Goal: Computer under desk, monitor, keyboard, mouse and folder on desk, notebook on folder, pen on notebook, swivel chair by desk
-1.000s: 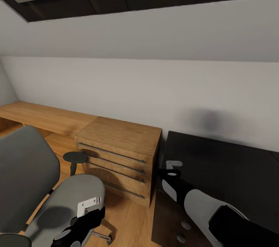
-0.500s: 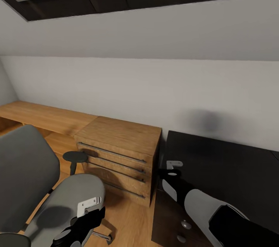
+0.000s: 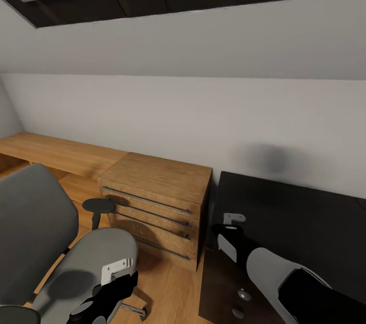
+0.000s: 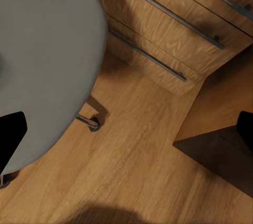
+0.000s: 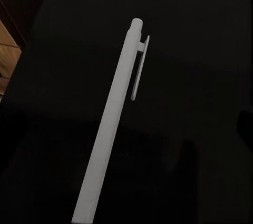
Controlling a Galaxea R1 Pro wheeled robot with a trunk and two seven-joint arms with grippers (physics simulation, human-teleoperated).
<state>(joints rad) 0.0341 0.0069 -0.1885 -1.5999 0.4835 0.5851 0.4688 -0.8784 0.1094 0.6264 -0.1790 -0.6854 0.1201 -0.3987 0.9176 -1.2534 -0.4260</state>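
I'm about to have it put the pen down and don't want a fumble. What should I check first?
1. Pen in the right wrist view, above the black desk: ok.
2. Firm grip on the pen: cannot tell; the fingers are lost against the dark desk top.
3. Right arm reaches over the desk, apart from the oak cabinet: ok.
4. Left gripper free: ok; open, fingers wide apart, nothing between them, above the wood floor.
5. Folder off the swivel chair: ok for the part of the seat that can be seen.
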